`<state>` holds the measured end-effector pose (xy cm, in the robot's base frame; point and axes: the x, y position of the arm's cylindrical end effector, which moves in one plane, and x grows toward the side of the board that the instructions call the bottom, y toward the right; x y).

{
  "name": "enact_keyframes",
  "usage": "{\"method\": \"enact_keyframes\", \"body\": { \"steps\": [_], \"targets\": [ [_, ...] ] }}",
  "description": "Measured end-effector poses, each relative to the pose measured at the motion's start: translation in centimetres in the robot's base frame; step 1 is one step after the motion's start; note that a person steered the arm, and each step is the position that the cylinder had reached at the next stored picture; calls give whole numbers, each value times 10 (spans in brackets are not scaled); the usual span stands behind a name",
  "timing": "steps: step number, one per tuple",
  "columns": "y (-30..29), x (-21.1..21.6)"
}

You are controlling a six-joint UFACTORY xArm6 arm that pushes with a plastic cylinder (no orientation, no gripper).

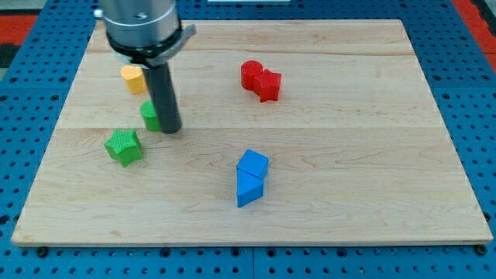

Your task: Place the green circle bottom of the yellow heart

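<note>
1. My tip [171,129] is resting on the bench [349,194] just to the right of the green circle [150,116], touching it or very nearly so; the rod is covering the circle's right edge, so I cannot tell whether there is any gap.
2. The green circle is sitting on the left part of the bench, nearer than the yellow heart [133,78] and a little to its right, with a little bare wood between the two. Judging from this, it is already lying close to the spot the task names.
3. I am carrying no fingers at all: my arm is ending in a plain dark rod, so there is nothing to open, close or grip with; I am only pushing.
4. The relation that matters: the circle is lying to the left of my tip, so any push from here would be sending it leftward, toward the place under the heart. I am judging that only a slight nudge, if any, is needed.
5. The green circle is looking small, bright green and low, only partly visible beside the rod. A green star [124,146] is lying nearer and further left, well clear of it.
</note>
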<state>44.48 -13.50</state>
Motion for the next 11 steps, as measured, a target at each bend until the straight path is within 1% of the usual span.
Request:
{"method": "enact_keyframes", "body": {
  "steps": [1,2,3,5,7,8,9,10,11],
  "targets": [
    [-11,-13],
    [28,-15],
    [0,-21],
    [6,-28],
    [-2,-47],
    [-4,-38],
    [-16,-38],
    [0,-38],
    [62,-46]
  ]
}}
